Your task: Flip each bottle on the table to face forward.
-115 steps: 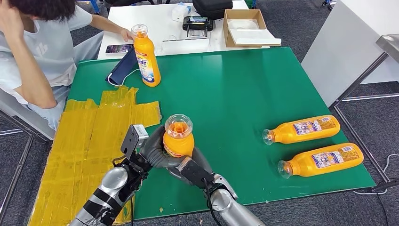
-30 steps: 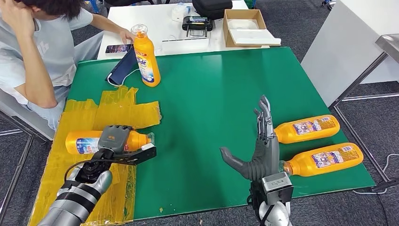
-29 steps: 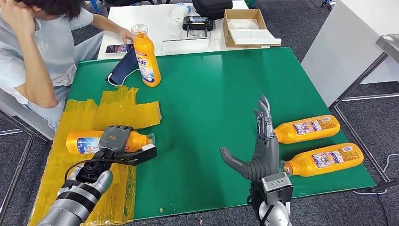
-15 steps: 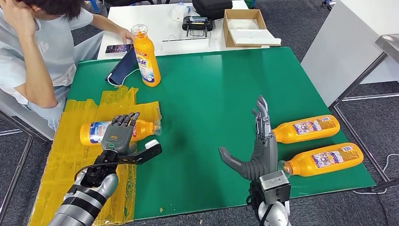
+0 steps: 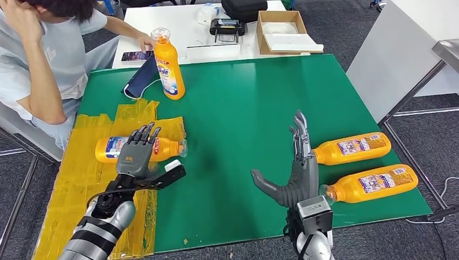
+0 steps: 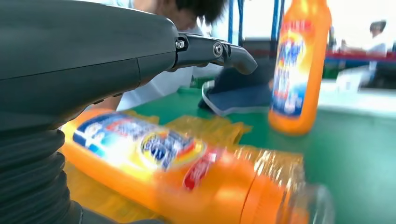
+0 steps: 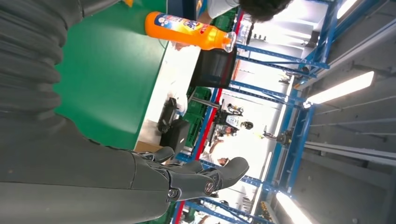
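A person (image 5: pixel 48 59) in a pale T-shirt sits at the far left, one hand reaching a phone (image 5: pixel 135 55) on the white table (image 5: pixel 184 27) beyond the green tabletop (image 5: pixel 243 108). On that table — a cardboard box (image 5: pixel 284 31), a black bag (image 5: pixel 243 8) and a small black device (image 5: pixel 227 27). A dark blue pouch (image 5: pixel 142 77) lies at the tabletop's far-left corner; yellow tape (image 5: pixel 86 179) covers the near-left part.

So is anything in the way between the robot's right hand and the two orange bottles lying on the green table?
Nothing visible. The open right hand stands right beside the two lying orange plastic bottles, with just bare green table by their clear caps.
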`<state>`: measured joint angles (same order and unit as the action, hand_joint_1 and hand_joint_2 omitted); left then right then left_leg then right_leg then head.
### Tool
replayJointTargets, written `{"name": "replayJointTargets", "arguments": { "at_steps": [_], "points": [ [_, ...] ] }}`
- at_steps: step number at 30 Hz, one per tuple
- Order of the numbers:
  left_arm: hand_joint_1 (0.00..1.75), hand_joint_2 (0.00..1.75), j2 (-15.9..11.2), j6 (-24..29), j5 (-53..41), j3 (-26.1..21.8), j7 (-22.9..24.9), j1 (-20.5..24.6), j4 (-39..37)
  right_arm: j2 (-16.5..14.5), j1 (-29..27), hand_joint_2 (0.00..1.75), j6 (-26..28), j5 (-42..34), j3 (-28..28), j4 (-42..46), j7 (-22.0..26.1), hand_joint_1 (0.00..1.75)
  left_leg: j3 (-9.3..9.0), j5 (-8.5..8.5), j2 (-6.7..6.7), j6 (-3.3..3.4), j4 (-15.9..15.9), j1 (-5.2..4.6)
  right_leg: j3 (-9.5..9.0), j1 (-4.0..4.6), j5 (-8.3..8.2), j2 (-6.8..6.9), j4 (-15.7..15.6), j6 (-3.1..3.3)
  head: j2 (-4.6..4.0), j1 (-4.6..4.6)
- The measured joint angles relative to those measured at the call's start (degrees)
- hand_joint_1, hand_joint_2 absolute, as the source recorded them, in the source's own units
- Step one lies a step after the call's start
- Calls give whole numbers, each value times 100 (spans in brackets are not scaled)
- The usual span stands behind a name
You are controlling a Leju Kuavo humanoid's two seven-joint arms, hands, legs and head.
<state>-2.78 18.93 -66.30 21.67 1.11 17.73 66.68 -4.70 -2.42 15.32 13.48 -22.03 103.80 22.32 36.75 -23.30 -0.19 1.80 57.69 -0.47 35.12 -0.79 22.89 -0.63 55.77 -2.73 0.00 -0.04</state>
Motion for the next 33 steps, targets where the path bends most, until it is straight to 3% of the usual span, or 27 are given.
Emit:
{"name": "replayJointTargets", "arguments": {
  "at_steps": [7, 9, 13, 15, 17, 19, 23, 33],
  "points": [
    [0, 175, 227, 1514, -121, -330, -319, -425, 668, 2, -14, 175, 98, 71, -1, -71, -4, 0, 2, -3, 0, 0, 0, 0, 1, 0, 1, 0, -1, 0, 0, -2],
    [0, 175, 297, 1588, 350, -400, -735, -577, 925, 21, -17, 175, 280, 421, -3, -98, -76, 0, 2, -3, -1, 0, 0, 0, 1, 0, 2, 0, -1, 1, 0, -2],
    [0, 175, 419, 291, 3460, -491, -1919, -971, 1672, 290, 65, 175, 664, 2454, -3, -200, -782, 0, 2, -5, 2, -1, 0, 0, 2, 0, 2, 0, -2, 0, 0, -2],
    [0, 175, 455, -472, 4733, -572, -2145, -1168, 2063, 570, 125, 175, 600, 3383, 19, -286, -1135, 0, 2, -5, -2, -1, 0, -2, 1, -1, 2, 1, -3, 0, 0, -1],
    [0, 175, 465, -1110, 5384, -672, -2210, -1327, 2346, 893, 169, 175, 479, 3922, 96, -385, -1328, 0, 2, -5, -9, 0, 0, -3, -1, -3, 2, 4, -4, -1, 0, -2],
    [0, 175, 474, -1467, 5671, -755, -2218, -1440, 2510, 1167, 198, 175, 401, 4119, 225, -487, -1392, 0, 3, -5, -12, 0, 0, -5, -3, -4, 2, 5, -4, -2, 0, -2],
    [0, 175, 484, -1627, 5798, -859, -2227, -1542, 2670, 1501, 222, 175, 361, 4201, 428, -627, -1401, 0, 3, -5, -7, 1, 0, -8, -2, -4, 1, 4, -4, -4, 0, -2],
    [0, 175, 524, -1646, 5817, -940, -2234, -1576, 2769, 1677, 242, 175, 344, 4237, 481, -738, -1397, 0, 2, -5, -6, -1, 0, 0, -1, 1, 2, 4, -2, -2, 0, -3]
  ]
}}
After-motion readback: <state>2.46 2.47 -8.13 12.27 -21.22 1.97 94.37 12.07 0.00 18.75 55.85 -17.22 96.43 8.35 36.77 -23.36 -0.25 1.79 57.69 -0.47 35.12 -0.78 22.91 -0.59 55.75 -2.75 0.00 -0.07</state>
